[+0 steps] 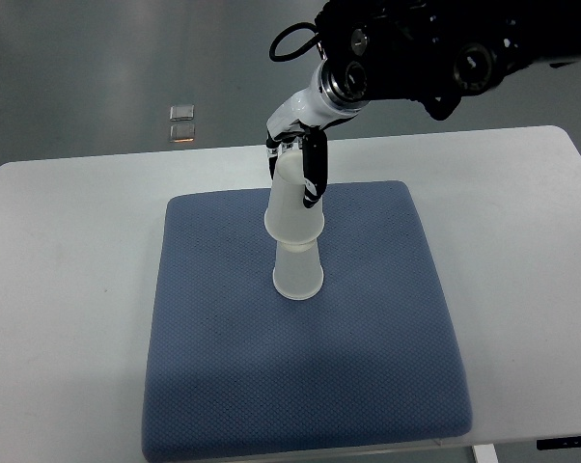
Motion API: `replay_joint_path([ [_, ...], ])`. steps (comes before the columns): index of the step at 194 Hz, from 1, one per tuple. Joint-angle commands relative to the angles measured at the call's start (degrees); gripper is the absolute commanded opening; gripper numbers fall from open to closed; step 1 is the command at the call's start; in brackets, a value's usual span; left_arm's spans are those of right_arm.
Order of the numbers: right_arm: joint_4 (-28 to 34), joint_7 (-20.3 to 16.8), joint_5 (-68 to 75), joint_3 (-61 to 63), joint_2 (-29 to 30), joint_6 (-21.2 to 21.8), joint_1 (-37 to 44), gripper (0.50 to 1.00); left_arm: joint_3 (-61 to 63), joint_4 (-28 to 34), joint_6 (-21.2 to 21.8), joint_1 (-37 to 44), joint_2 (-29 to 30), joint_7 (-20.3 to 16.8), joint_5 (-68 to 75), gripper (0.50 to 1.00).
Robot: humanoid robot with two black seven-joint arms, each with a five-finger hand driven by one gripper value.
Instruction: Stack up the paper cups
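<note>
Floor: grey, smooth flooring is showing behind the tabletop, with two small square metal plates (182, 123) set into it one behind the other.
Tabletop: one white rectangular tabletop (59, 251) with rounded corners is carrying everything.
Mat: one blue square fabric mat (300, 386), finely dimpled in texture and soft-edged, is lying flat in the middle.
Cups: two white tapered paper cups, both mouth-down. The lower cup (297, 275) is standing on the mat; the upper cup (292, 203) is sitting over its base, tilting slightly.
Right hand: the black-fingered right hand (302, 166), on a white wrist and black arm coming in from the upper right, is clamping its fingers (316, 174) round the upper cup's narrow end.
Left hand: not showing anywhere.
</note>
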Motion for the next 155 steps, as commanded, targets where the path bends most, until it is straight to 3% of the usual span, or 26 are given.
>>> replay_joint_path([
  [1,-0.02,-0.07,0.1,0.0,0.0,-0.34,-0.9,0.821,-0.05,0.0,0.01,0.0,0.0,-0.03,0.0,1.0],
  [123,-0.02,0.02,1.15,0.0,0.0,-2.27,-4.07,0.825,-0.05,0.09,0.01,0.0,0.0,-0.03,0.0,1.0],
  [155,-0.1,0.02,1.24,0.08,0.0,-6.4,-7.84,0.825,-0.05,0.09,0.01,0.0,0.0,-0.03,0.0,1.0],
])
